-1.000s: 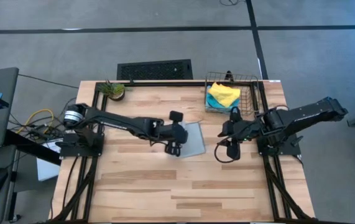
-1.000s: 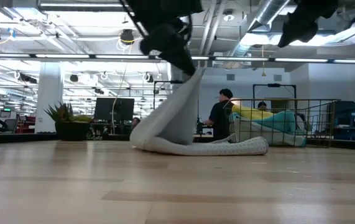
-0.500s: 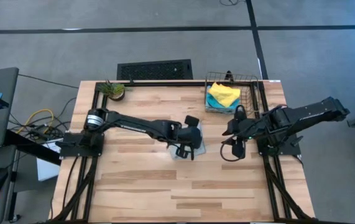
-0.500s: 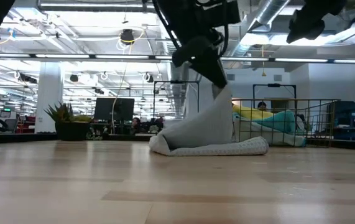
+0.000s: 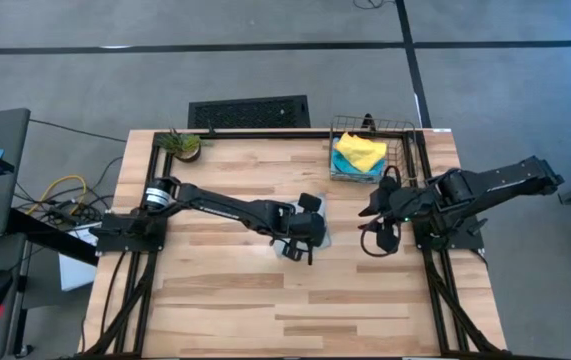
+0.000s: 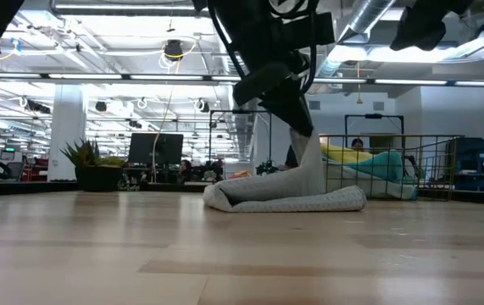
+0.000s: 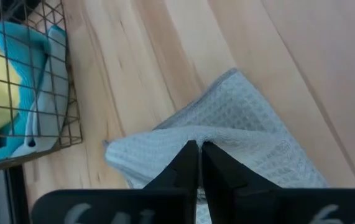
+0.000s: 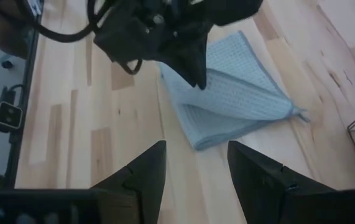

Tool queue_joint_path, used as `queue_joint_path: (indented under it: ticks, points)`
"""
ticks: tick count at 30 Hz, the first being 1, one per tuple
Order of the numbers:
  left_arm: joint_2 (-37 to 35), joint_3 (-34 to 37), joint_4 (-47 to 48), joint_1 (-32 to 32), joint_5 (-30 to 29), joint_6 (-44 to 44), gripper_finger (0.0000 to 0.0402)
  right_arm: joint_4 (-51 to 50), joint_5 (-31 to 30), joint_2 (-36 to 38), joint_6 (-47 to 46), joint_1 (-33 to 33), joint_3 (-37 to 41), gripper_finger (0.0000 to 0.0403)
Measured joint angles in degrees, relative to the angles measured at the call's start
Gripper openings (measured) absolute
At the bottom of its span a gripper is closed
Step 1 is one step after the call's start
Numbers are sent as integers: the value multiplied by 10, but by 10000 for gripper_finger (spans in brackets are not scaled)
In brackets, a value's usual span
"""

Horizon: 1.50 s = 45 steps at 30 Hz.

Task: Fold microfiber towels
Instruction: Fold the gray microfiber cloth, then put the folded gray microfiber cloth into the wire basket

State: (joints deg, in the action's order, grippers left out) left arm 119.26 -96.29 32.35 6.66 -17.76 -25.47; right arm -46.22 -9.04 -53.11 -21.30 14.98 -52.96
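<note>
Risk: The folded-over layer could have sprung back or slid off square if the left gripper point(image 7: 199, 163) had let go before the raised edge lay flat; that is a judgement, since the edge stood off the wood in the low view.
Cause: The left gripper's fingers were pressed together, pinching a ridge of the grey-green towel point(image 7: 245, 134), so any sideways drag would have pulled the lower layer with it.
Right gripper point(image 8: 196, 163): fingers spread, holding nothing, hovering beside the towel on the wire basket point(image 5: 401, 150) side.
Towel look: pale grey-green waffle weave, doubled over, one corner lifted.
Towel place: on the table, near the wire basket, apart from it.
Other towels: yellow towel point(image 5: 359, 152) atop cyan towel point(image 7: 17, 53), inside the basket.
</note>
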Motion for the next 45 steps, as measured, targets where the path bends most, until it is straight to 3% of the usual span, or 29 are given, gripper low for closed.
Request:
queue_joint_path:
  ticks: [11,15,25,29,36,45]
  points:
    - [0,0,-1,0,-8,49,109,-2,0,0,-12,0,0,195]
    - [0,0,32,0,-8,148,130,-1,0,-1,-10,0,0,195]
    - [-5,0,231,20,126,291,133,25,9,-95,67,-9,0,195]
    - [-5,0,240,41,125,313,133,60,74,-155,79,-33,0,195]
    - [-10,1,256,54,122,374,132,114,135,-240,135,-118,0,195]
    - [-54,1,362,91,42,487,132,215,179,-352,268,-169,-1,195]
